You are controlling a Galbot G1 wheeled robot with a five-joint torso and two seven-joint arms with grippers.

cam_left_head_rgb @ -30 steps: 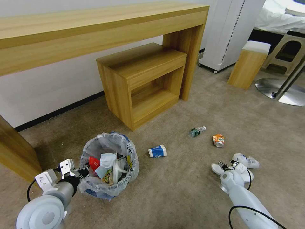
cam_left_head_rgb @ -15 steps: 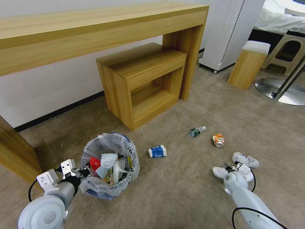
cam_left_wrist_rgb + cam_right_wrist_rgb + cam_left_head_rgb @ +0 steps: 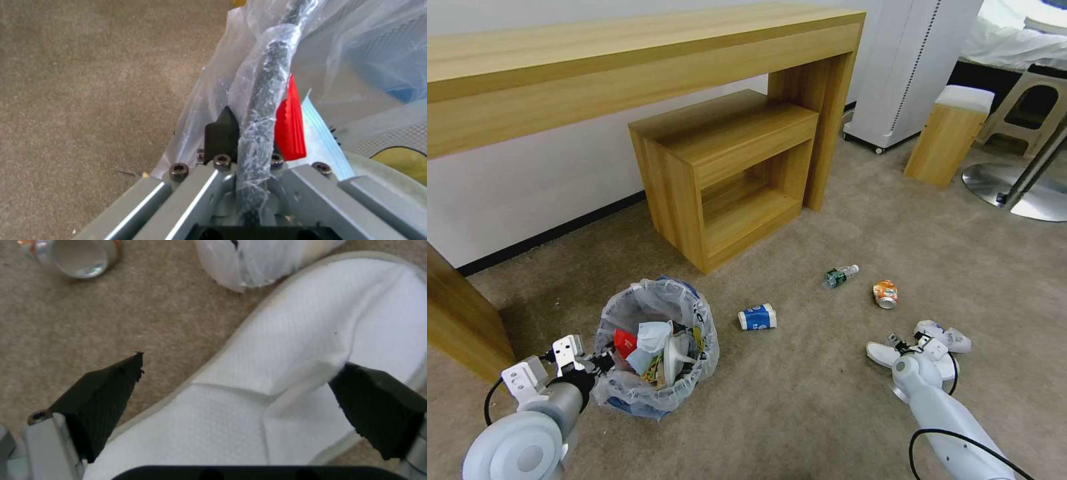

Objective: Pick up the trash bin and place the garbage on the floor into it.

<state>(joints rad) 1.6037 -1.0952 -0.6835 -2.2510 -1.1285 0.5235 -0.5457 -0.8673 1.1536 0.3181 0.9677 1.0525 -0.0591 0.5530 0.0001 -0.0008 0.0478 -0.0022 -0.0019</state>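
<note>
The trash bin, standing on the floor, is gripped at its bag-wrapped rim by the clenched left gripper. The right gripper is held spread over a white slipper. One folded edge should be pinched squarely, so the limp slipper is not dragged.

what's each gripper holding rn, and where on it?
Left gripper grips the trash bin by its bag-wrapped rim. Right gripper, open, straddles a white slipper; holds nothing.

A hotel-style bedroom. A long wooden wall desk spans twelve o'clock over beige short-pile carpet. A white-sheeted bed sits at two o'clock.
</note>
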